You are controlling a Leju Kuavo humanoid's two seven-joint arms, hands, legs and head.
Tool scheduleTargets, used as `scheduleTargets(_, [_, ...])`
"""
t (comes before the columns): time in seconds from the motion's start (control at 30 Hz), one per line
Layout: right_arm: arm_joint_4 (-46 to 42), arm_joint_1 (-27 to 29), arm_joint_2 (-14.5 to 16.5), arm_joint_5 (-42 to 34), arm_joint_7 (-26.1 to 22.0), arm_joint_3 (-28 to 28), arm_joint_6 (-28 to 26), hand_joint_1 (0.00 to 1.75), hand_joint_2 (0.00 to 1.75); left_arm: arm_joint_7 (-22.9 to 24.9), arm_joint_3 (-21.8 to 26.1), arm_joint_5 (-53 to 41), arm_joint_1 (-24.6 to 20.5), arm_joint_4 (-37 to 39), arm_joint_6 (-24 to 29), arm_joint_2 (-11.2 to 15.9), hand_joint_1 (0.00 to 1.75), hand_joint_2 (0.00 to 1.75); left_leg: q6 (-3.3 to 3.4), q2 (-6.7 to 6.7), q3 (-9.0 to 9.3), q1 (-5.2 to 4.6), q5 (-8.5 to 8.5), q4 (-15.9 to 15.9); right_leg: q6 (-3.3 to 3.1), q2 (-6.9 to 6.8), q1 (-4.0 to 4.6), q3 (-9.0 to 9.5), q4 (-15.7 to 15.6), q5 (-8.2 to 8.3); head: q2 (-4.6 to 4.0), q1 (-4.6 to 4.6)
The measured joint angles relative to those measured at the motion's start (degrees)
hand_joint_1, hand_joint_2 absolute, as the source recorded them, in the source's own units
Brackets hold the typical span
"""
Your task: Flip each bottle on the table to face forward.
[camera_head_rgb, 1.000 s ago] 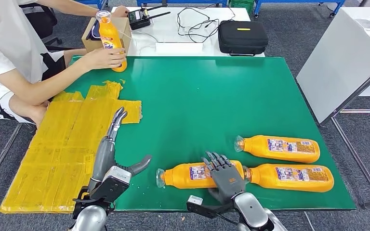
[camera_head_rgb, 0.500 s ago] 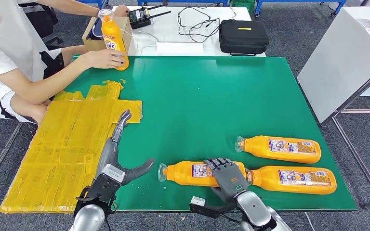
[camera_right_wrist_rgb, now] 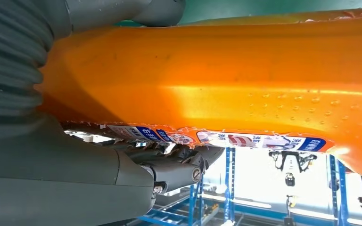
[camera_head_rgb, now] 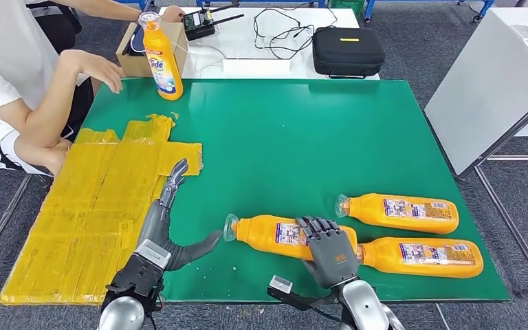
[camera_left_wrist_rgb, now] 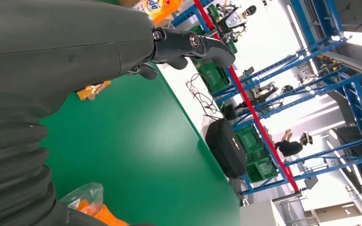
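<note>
Three orange bottles lie on their sides at the front right of the green table (camera_head_rgb: 282,137), back labels up. My right hand (camera_head_rgb: 330,251) grips the nearest bottle (camera_head_rgb: 268,232) around its middle, cap end pointing left and slightly raised. In the right wrist view the thumb and the fingers (camera_right_wrist_rgb: 169,172) wrap that orange bottle (camera_right_wrist_rgb: 217,80). The other two bottles (camera_head_rgb: 399,213) (camera_head_rgb: 423,256) lie just right of it. My left hand (camera_head_rgb: 168,230) is open with fingers stretched flat, its thumb near the held bottle's cap (camera_left_wrist_rgb: 87,197). A fourth bottle (camera_head_rgb: 163,58) stands upright at the back left.
A person sits at the back left, one hand (camera_head_rgb: 103,69) beside the upright bottle. Yellow taped sheets (camera_head_rgb: 89,206) cover the table's left part. A cardboard box (camera_head_rgb: 132,58), cables and a black case (camera_head_rgb: 347,51) lie behind. A grey panel (camera_head_rgb: 488,89) leans at the right.
The person has let go of the upright bottle and drawn the hand back. My right hand has closed on the near bottle and tilted its cap end up and leftward.
</note>
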Motion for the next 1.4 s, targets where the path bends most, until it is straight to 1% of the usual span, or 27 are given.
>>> scheduleTargets(0.07, [-0.6,0.6,0.6,-2.9,-1.9,-0.7,-3.7,1.75,1.75,-0.1,0.0,0.5,0.1,0.0,-0.5,0.0,0.0,1.75,0.0,-0.03,-0.03,0.0,0.0,0.0,0.0,0.0,-0.01,-0.02,0.0,0.0,0.0,0.01])
scheduleTargets(0.17, [-3.1,1.8,2.6,-11.2,-7.0,-2.7,-11.0,1.75,1.75,-0.4,0.0,1.4,0.2,0.0,-1.4,0.0,0.0,1.75,0.0,-0.01,-0.07,0.0,0.0,0.0,0.0,0.0,-0.01,-0.08,0.0,0.0,0.0,-0.01])
scheduleTargets(0.23, [-5.3,2.6,4.1,-16.6,-10.9,-4.3,-13.7,1.75,1.75,-0.6,0.0,2.1,0.2,0.0,-1.8,0.0,0.0,1.75,0.0,-0.01,-0.07,0.0,0.0,0.0,0.0,0.0,0.0,-0.1,0.0,0.0,0.0,-0.01])
scheduleTargets(0.3, [-7.8,3.6,5.8,-22.2,-16.7,-6.3,-15.2,1.75,1.75,-0.8,-0.1,2.9,0.2,0.1,-1.9,0.1,0.0,1.75,-0.01,-0.01,-0.1,0.0,-0.01,0.0,0.0,0.0,0.0,-0.14,0.0,0.0,0.0,0.0])
scheduleTargets(0.4, [-11.3,5.0,8.8,-32.0,-26.3,-9.3,-16.0,1.75,1.75,-0.7,-0.2,4.0,0.0,0.6,-2.2,0.2,0.0,1.75,-0.01,0.06,-0.12,0.01,-0.01,0.0,0.0,0.0,0.0,-0.19,0.0,0.0,0.0,-0.02])
scheduleTargets(0.47, [-13.3,5.7,10.2,-39.5,-30.4,-10.3,-15.8,1.75,1.75,-0.3,-0.4,5.2,-0.4,1.2,-3.4,0.4,0.0,1.75,-0.02,0.08,-0.12,0.01,-0.01,0.0,-0.01,0.0,0.0,-0.22,0.0,-0.01,0.0,-0.01])
scheduleTargets(0.53, [-15.0,6.1,11.2,-47.1,-32.9,-10.5,-14.6,1.75,1.75,0.1,-1.0,7.1,-0.8,1.7,-5.5,0.7,0.0,1.75,-0.02,0.08,-0.13,0.01,-0.01,0.0,-0.01,0.0,0.0,-0.22,0.0,-0.01,0.0,0.0])
scheduleTargets(0.57, [-15.7,6.2,11.5,-50.1,-33.6,-10.6,-13.7,1.75,1.75,0.2,-1.3,8.0,-1.0,2.0,-6.5,0.8,0.0,1.75,-0.02,0.1,-0.13,0.01,-0.01,0.0,-0.01,0.01,0.0,-0.23,0.0,0.0,0.0,0.0])
scheduleTargets(0.63, [-16.6,6.3,12.0,-53.7,-34.3,-10.6,-11.6,1.75,1.75,0.3,-2.1,9.3,-1.5,2.4,-8.0,1.1,0.0,1.75,-0.02,0.14,-0.14,0.0,-0.01,0.0,-0.01,0.01,-0.01,-0.23,0.0,0.01,0.0,0.0])
scheduleTargets(0.8, [-17.0,6.3,12.7,-56.8,-34.6,-10.6,-8.0,1.75,1.75,0.3,-3.3,11.2,-2.0,2.7,-10.0,1.6,0.0,1.75,-0.01,0.14,-0.15,-0.01,-0.01,0.0,-0.01,0.01,-0.02,-0.23,0.0,0.02,0.0,0.0])
scheduleTargets(0.9, [-16.9,6.2,13.2,-58.3,-34.9,-9.8,-4.3,1.75,1.75,0.6,-4.6,16.6,-2.5,2.8,-14.8,2.2,0.0,1.75,-0.01,0.13,-0.17,-0.01,-0.01,0.0,-0.01,0.01,-0.01,-0.22,0.0,0.02,0.0,0.0])
scheduleTargets(1.0, [-16.0,5.9,13.7,-57.9,-35.2,-7.8,-1.6,1.75,1.75,0.4,-5.7,21.9,-2.8,2.8,-19.6,2.9,0.0,1.75,-0.01,0.15,-0.19,0.01,-0.01,0.0,-0.01,0.01,0.01,-0.23,0.0,0.01,0.0,0.0])
scheduleTargets(1.07, [-14.9,5.5,14.1,-57.8,-35.0,-6.0,-0.1,1.75,1.75,0.2,-6.2,23.3,-3.1,2.8,-21.0,3.2,0.0,1.75,-0.02,0.15,-0.19,0.02,-0.01,0.0,-0.02,0.01,0.02,-0.25,0.0,0.01,0.0,-0.01])
scheduleTargets(1.23, [-10.3,3.4,14.4,-56.7,-33.9,-1.5,3.0,1.75,1.75,0.1,-7.2,24.3,-3.7,2.8,-22.0,3.8,0.0,1.75,-0.02,0.14,-0.2,0.04,0.0,0.0,-0.02,0.01,0.05,-0.26,0.0,0.0,0.0,0.0])
scheduleTargets(1.4, [-4.7,1.4,14.3,-53.5,-33.8,3.7,3.6,1.75,1.75,0.3,-7.6,25.7,-4.6,2.9,-22.1,3.9,0.0,1.75,-0.02,0.13,-0.2,0.04,0.0,0.0,-0.02,0.01,0.04,-0.25,0.0,0.0,0.0,0.0])
